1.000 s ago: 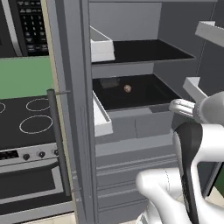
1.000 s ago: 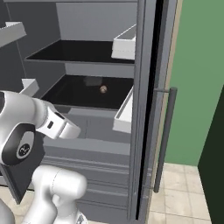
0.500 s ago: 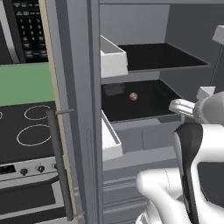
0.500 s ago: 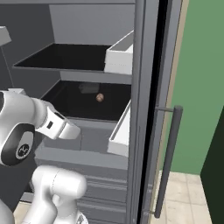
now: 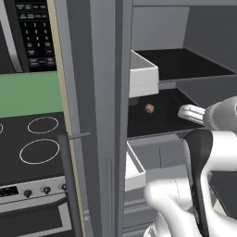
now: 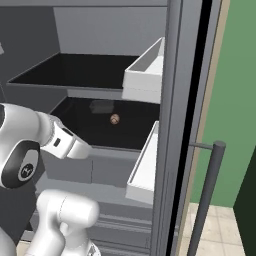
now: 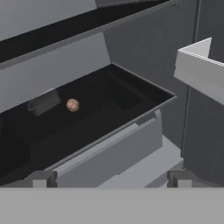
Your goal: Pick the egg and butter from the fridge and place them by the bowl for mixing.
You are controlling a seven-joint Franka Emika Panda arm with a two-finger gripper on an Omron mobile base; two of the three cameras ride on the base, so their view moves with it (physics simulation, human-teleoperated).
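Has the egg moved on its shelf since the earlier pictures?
No. The egg lies at the same spot on the dark fridge shelf; only the camera drove closer.

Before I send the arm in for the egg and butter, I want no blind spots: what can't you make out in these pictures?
- Butter: a dim pale shape lies left of the egg in the hand view; too dark to say whether it is the butter.
- Fridge lower shelf: its left end is hidden by the arm in the right base view.
- Gripper: just the fingertips show, cut off by the bottom edge.
- The mixing bowl's place cannot be told.
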